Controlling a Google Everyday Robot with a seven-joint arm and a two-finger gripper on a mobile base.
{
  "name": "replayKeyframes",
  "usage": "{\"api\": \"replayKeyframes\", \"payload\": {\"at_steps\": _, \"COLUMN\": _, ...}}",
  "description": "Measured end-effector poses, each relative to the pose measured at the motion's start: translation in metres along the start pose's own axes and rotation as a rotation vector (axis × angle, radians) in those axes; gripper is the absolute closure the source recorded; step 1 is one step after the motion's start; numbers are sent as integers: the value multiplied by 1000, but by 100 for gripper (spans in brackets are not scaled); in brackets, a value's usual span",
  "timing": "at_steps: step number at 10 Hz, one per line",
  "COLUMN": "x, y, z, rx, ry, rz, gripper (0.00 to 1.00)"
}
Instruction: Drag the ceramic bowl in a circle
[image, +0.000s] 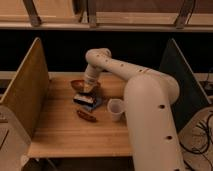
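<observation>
The ceramic bowl (78, 84), shallow and reddish-brown, is held above the wooden table (60, 132) toward its back, left of centre. My gripper (90, 87) comes down from the white arm onto the bowl's right rim and is shut on it. The arm's wrist hides the right part of the bowl.
A dark flat packet (85, 100) lies just in front of the bowl. A small elongated dark red object (86, 116) lies nearer the front. A pale cup (116, 109) stands to the right, beside the arm. Wooden side panels (27, 85) wall the table left and right.
</observation>
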Motion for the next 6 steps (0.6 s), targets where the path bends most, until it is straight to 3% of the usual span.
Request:
{"api": "replayKeyframes", "payload": {"at_steps": 1, "x": -3, "y": 29, "z": 2, "rx": -36, "ry": -22, "rz": -17, "gripper": 100}}
{"api": "replayKeyframes", "payload": {"at_steps": 3, "x": 14, "y": 61, "z": 0, "rx": -65, "ry": -21, "rz": -1, "gripper": 100}}
{"api": "replayKeyframes", "payload": {"at_steps": 5, "x": 49, "y": 78, "z": -6, "rx": -60, "ry": 15, "rz": 64, "gripper": 100}}
{"api": "replayKeyframes", "payload": {"at_steps": 6, "x": 74, "y": 78, "z": -11, "rx": -39, "ry": 56, "rz": 108, "gripper": 100}}
